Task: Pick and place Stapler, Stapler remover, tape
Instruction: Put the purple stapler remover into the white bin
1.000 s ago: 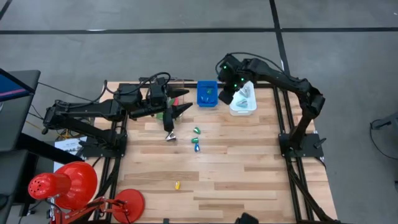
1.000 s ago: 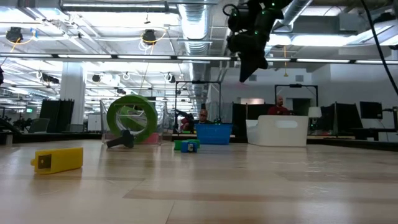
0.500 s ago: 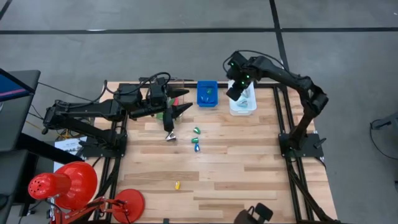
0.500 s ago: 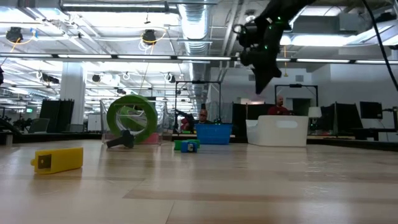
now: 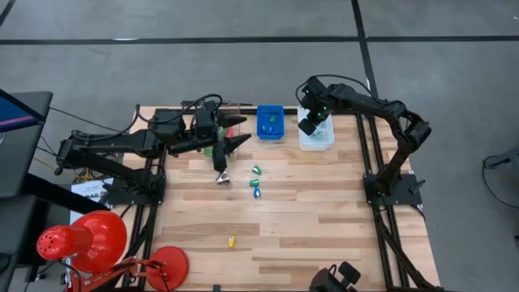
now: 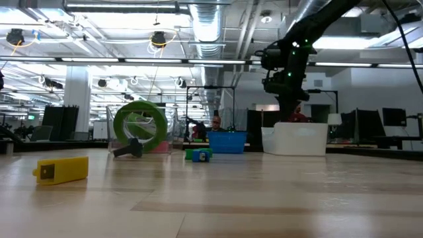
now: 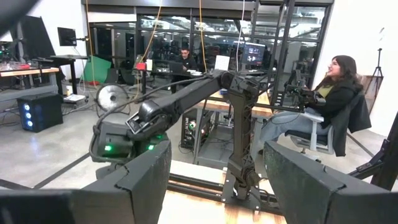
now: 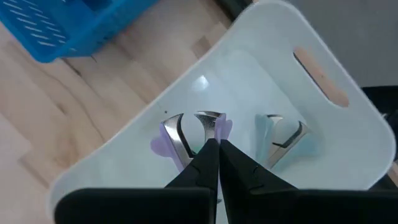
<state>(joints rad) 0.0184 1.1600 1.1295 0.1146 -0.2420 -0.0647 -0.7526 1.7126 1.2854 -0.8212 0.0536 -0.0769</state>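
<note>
My right gripper [image 8: 214, 155] is shut and points steeply down into a white bin [image 5: 316, 136] at the table's far right. A purple stapler remover [image 8: 186, 134] and a pale blue one [image 8: 283, 140] lie in that bin. A green tape roll [image 6: 140, 127] stands on edge at the far left. My left gripper [image 7: 214, 186] hangs open and level above the table near that roll, holding nothing. Small green and blue items [image 5: 256, 182], a silver one [image 5: 223, 178] and a yellow one [image 5: 230, 241] lie on the wood. My right gripper has its shut fingertips [image 8: 208, 158] directly over the purple stapler remover's metal jaws [image 8: 208, 121], coming from above. The fingers themselves hide the spot, so I cannot tell whether they touch it. Nothing is between the fingers.
A blue basket [image 5: 270, 122] stands just left of the white bin at the far edge. A red lamp [image 5: 89, 239] sits on the table's near left corner. A seated person [image 7: 329, 106] shows in the room beyond the table.
My right gripper has come down and toward the table's right edge, from beside the blue basket to above the inside of the white bin. It has tipped more steeply downward and stayed shut.
</note>
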